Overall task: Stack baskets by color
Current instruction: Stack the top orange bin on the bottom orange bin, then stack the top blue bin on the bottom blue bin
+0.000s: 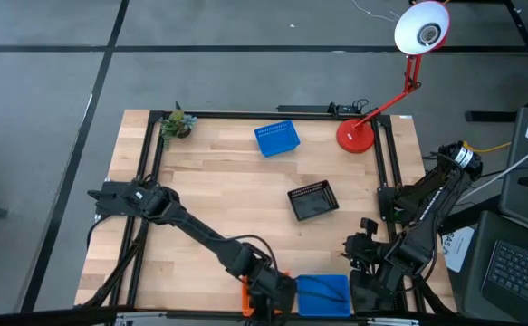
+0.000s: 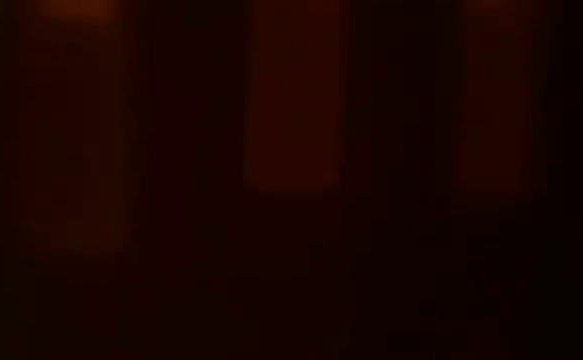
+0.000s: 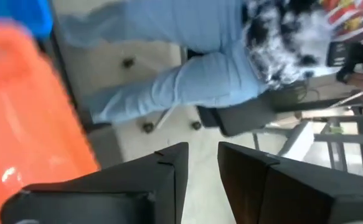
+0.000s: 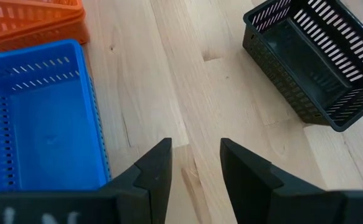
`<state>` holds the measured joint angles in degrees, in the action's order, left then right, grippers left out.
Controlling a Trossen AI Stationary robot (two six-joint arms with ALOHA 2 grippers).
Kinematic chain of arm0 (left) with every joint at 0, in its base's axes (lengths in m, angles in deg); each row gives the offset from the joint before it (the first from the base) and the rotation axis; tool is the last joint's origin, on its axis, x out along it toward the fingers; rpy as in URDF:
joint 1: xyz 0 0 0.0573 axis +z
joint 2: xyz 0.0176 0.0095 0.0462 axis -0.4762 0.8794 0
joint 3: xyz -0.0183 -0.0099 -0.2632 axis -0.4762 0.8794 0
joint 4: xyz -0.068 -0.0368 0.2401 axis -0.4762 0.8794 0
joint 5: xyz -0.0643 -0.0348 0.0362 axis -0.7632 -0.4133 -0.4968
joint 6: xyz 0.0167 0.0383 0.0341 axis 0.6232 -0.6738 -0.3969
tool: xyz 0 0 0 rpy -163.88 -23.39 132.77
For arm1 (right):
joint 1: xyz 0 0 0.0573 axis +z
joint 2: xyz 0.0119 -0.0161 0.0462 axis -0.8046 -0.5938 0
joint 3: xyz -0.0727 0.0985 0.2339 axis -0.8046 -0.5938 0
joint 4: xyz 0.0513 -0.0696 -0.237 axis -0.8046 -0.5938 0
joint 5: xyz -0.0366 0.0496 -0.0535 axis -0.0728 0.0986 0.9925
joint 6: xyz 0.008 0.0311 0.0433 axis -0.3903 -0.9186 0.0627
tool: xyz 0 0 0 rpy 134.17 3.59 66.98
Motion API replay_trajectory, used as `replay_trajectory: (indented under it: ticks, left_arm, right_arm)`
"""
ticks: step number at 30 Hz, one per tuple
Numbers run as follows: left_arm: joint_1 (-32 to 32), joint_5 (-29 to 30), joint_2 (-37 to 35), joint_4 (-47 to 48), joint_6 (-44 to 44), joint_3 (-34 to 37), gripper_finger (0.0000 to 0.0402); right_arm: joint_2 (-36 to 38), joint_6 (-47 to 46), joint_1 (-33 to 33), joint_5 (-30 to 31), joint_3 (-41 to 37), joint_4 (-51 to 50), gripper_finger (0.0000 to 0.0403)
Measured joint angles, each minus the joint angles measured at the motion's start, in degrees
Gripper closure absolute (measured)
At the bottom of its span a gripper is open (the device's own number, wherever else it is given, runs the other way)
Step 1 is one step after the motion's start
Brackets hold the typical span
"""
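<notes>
Seen from above, taking the table's far edge as twelve o'clock, the left gripper (image 1: 265,294) sits at about six o'clock, right on the near edge, beside an orange basket (image 1: 245,297) of which only a sliver shows under the arm. In the left wrist view the two dark fingers (image 3: 169,180) stand a narrow gap apart with nothing between them, and the orange basket (image 3: 25,118) lies off to one side, not pinched; beyond it a person in pale blue trousers (image 3: 187,74) sits by the table. Whether those fingers are spreading or closing cannot be told from the pictures. The low view is dark and gives nothing.

A blue basket (image 1: 323,293) rests just beside the orange one at the near edge; the two colours appear to be gathered there as separate stack sites. A second blue basket (image 1: 276,139) lies alone at twelve o'clock, well apart from its match. A black basket (image 1: 313,200) sits slightly right of centre, turned askew.

The right gripper (image 1: 365,272) waits at about five o'clock, jaws spread and empty above bare wood (image 4: 187,93), between the near blue basket (image 4: 38,118) and the black basket (image 4: 318,62).

Judgement: sorting is partly done; the far blue basket remains unstacked, and the black one sits alone.
</notes>
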<state>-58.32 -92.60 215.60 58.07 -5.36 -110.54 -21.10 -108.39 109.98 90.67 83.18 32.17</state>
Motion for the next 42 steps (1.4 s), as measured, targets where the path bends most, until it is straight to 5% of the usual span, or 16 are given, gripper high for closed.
replay_trajectory:
  ticks: [24, 32, 36, 39, 42]
  left_arm:
    - [1.45, -3.08, 0.11, -16.32, 4.65, 12.32, 0.0338]
    - [3.09, -19.03, -2.84, -16.44, 5.27, 11.26, 0.0341]
    - [5.50, -21.40, -6.30, -7.52, 0.99, 11.20, 0.0341]
    - [7.83, -21.08, -9.70, 8.16, -4.90, 11.22, 0.0341]
    - [9.26, -15.56, -13.68, 23.79, -14.31, 11.22, 0.0341]
  right_arm:
    - [0.00, 0.11, 0.00, -0.02, -0.02, 0.28, 0.0268]
    - [0.00, 0.11, 0.00, -0.04, -0.02, 0.32, 0.0268]
    - [0.00, 0.11, -0.01, -0.09, -0.02, 0.33, 0.0268]
    - [0.02, 0.11, 0.00, -0.15, -0.02, 0.35, 0.0268]
    - [0.02, 0.19, 0.00, -0.03, -0.02, 0.33, 0.0268]
